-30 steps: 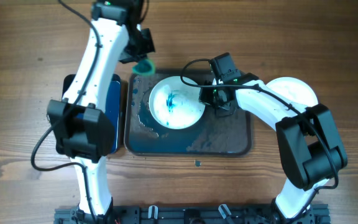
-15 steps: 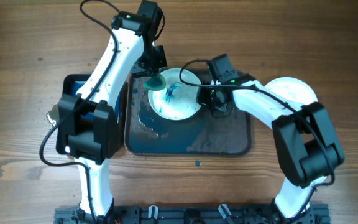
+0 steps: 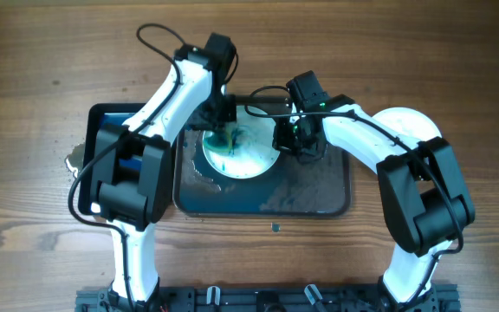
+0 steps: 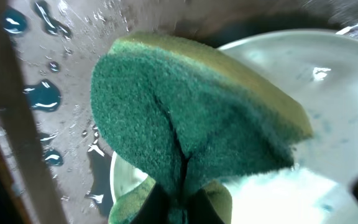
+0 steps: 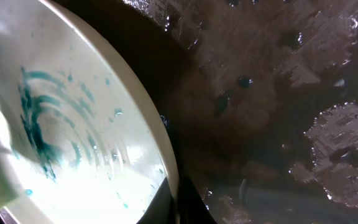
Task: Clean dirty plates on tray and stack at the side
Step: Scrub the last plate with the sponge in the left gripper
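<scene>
Wet tray [image 3: 319, 192], teal-streaked plate [image 3: 255, 159] (sponge [image 4: 191, 115] atop)

I see one plate [image 3: 236, 152] in the tray [image 3: 319, 195] on the counter [image 3: 42, 69], another plate [image 3: 414, 126] right of it, a smaller tray [image 3: 111, 117] left.

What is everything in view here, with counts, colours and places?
smeared plate: one, white with teal streaks, on the grey tray
side plate: at least one, white, on the table right of the grey tray, partly hidden by the right arm
grey tray: one, dark grey, wet, mid-table
blue tray: one, glossy blue, left of the grey tray, largely under the left arm
sponge: one, green over yellow, on the smeared plate
table: one, brown wood
left gripper: shut on the sponge
right gripper: shut on the smeared plate's right rim
</scene>
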{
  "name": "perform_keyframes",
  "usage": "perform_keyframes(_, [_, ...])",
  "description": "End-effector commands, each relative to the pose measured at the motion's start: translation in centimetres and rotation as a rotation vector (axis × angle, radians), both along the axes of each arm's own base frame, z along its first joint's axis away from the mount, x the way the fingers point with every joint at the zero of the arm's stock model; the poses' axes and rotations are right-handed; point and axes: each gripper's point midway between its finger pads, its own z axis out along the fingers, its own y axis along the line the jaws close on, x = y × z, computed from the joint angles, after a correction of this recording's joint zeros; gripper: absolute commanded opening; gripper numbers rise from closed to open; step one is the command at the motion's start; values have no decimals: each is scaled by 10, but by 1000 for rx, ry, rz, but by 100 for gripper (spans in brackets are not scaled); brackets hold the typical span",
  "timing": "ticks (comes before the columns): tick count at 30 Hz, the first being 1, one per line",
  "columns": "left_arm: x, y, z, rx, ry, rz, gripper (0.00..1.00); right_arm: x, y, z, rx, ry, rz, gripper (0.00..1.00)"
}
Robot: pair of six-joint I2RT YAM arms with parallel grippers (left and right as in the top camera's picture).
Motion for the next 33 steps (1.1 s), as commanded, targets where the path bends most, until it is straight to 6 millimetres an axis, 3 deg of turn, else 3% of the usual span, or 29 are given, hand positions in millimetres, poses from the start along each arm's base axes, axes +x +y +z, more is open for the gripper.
perform_keyframes(1, [-15,-3,-22,-20,12,-66,4,10,2,2,3,-31,15,4])
perform_keyframes(5, [-48,-14,-53,-74,90,-104,4,11,2,2,2,-33,16,4])
perform_keyframes(9, [-81,-74,-39,-413,168,-340,4,12,2,3,6,-38,12,4])
perform_keyframes(11, [-84,-93,-32,-506,161,-375,4,12,2,3,6,-38,12,4])
perform_keyframes(14, [-68,-95,-34,-498,107,-335,4,12,2,3,6,-38,12,4])
perform_keyframes(17, [-19,-65,-46,-333,-32,-120,4,11,2,3,5,-35,12,4])
perform_keyframes(20, [22,-12,-48,-121,-149,156,4,11,2,3,3,-34,13,4])
perform_keyframes(23, [30,46,-47,170,-239,341,4,11,2,3,4,-35,12,4])
perform_keyframes(26, [14,60,-45,282,-214,355,4,11,2,2,3,-32,9,4])
perform_keyframes(28, [-3,45,-48,253,-140,258,4,11,2,1,3,-30,9,4])
perform_keyframes(30, [-30,-3,-53,31,9,54,4,11,2,-1,2,-27,9,4])
perform_keyframes(33, [-66,-64,-41,-285,152,-143,4,11,2,-1,2,-25,8,4])
